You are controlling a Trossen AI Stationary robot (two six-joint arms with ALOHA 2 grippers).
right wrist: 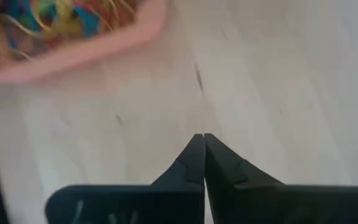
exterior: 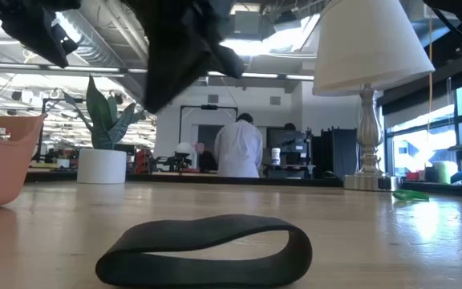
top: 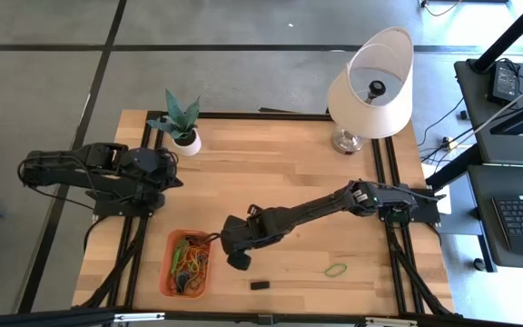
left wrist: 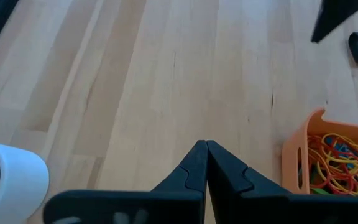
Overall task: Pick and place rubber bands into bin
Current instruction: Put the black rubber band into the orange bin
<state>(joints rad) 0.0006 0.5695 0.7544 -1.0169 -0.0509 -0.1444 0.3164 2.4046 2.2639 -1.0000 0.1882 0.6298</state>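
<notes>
**Right hand closed and empty beside the bin**

Nearest your low camera, a dark rubber band (exterior: 205,250) lies flat on the bench (top: 280,163), alone in the foreground. From above it shows as a small dark shape (top: 260,285) near the front edge, just right of and below your right hand (top: 237,262).

That right hand hangs over bare wood just off the bin's right side. Its fingers (right wrist: 194,160) are pressed tip to tip with nothing between them. The bin (top: 172,250), an orange tray, sits at the front left of the bench, and the rubber bands (top: 190,265) piled inside it are a tangle of yellow, green, orange and red.

A lone green band (top: 336,270) lies on the wood well to the right of the hand, apart from everything else.

Your left hand (left wrist: 206,167) waits at the left edge of the bench near the white plant pot (top: 186,142), fingers closed together and empty. A lamp (top: 370,86) stands at the back right.
</notes>
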